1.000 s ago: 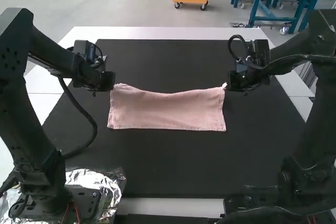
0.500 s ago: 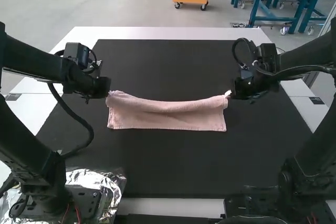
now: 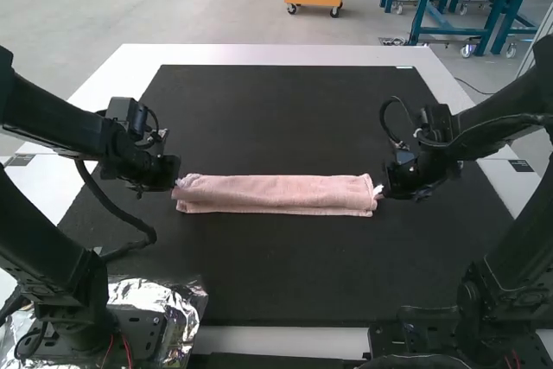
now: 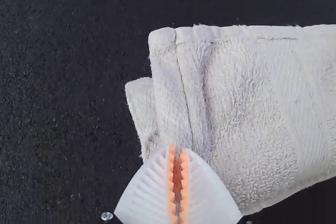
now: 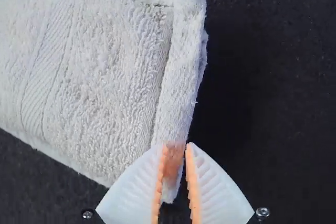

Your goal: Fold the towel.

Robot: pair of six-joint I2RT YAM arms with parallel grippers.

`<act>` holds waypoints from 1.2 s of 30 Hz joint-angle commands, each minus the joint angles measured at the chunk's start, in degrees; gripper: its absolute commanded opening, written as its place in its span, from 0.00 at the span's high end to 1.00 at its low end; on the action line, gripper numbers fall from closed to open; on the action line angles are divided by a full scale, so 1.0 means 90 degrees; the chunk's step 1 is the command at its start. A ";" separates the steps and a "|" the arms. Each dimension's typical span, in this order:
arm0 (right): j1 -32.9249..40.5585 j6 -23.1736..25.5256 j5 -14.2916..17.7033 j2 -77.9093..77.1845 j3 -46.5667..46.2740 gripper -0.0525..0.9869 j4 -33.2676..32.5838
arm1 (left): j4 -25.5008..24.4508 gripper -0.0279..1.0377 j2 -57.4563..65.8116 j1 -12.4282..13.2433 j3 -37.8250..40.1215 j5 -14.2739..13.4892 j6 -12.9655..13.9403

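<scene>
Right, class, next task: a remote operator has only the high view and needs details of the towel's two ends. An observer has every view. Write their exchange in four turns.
Operator: In my high view, the left claw is at one end of the towel. Does it have hold of it?
Observer: Yes. The left wrist view shows its orange pads close together, with the towel's edge pinched between them.
Operator: Good. And is the cloth plain towards the right claw?
Observer: No. In the right wrist view, a woven band with slanting ridges runs across the towel, a little in from the end.
</scene>
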 commanded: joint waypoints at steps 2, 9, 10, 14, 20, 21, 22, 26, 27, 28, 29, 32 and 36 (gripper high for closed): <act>-0.0047 -0.0159 0.0206 0.0016 0.0180 0.22 -0.0026 | -0.0028 0.11 -0.0186 -0.0028 0.0007 0.0016 0.0031; 0.0158 0.0173 0.0235 -0.0092 0.0639 0.07 -0.0192 | 0.0050 0.06 -0.0596 0.0021 0.0408 0.0065 -0.0126; 0.0217 0.0212 0.0235 -0.0072 0.0619 0.08 -0.0172 | 0.0070 0.06 -0.0596 0.0021 0.0417 0.0065 -0.0155; 0.0422 0.0271 0.0235 0.0104 0.0502 0.08 -0.0074 | 0.0109 0.06 -0.0596 0.0021 0.0378 0.0065 -0.0165; 0.0666 0.0427 0.0255 0.0367 0.0424 0.08 0.0180 | 0.0148 0.06 -0.0596 0.0021 0.0369 0.0065 -0.0165; 0.0696 0.0456 0.0274 0.0416 0.0424 0.08 0.0228 | 0.0158 0.06 -0.0596 0.0021 0.0369 0.0065 -0.0165; 0.0725 0.0466 0.0313 0.0465 0.0424 0.08 0.0277 | 0.0158 0.06 -0.0596 0.0021 0.0369 0.0065 -0.0165; 0.0852 0.0466 0.0421 0.0641 0.0424 0.15 0.0424 | 0.0168 0.06 -0.0596 0.0021 0.0369 0.0065 -0.0165; 0.0891 0.0456 0.0421 0.0670 0.0414 0.23 0.0463 | 0.0187 0.06 -0.0596 0.0021 0.0369 0.0065 -0.0165; 0.0930 0.0427 0.0411 0.0709 0.0385 0.38 0.0482 | 0.0207 0.06 -0.0596 0.0021 0.0369 0.0065 -0.0165; 0.0969 0.0388 0.0391 0.0729 0.0336 0.55 0.0521 | 0.0216 0.06 -0.0596 0.0021 0.0369 0.0065 -0.0165; 0.0998 0.0398 0.0323 0.0807 0.0102 0.97 0.0814 | 0.0246 0.06 -0.0596 0.0021 0.0378 0.0065 -0.0165; 0.0920 0.0349 0.0196 0.0758 -0.0006 0.97 0.0824 | 0.0265 0.06 -0.0596 0.0031 0.0388 0.0065 -0.0165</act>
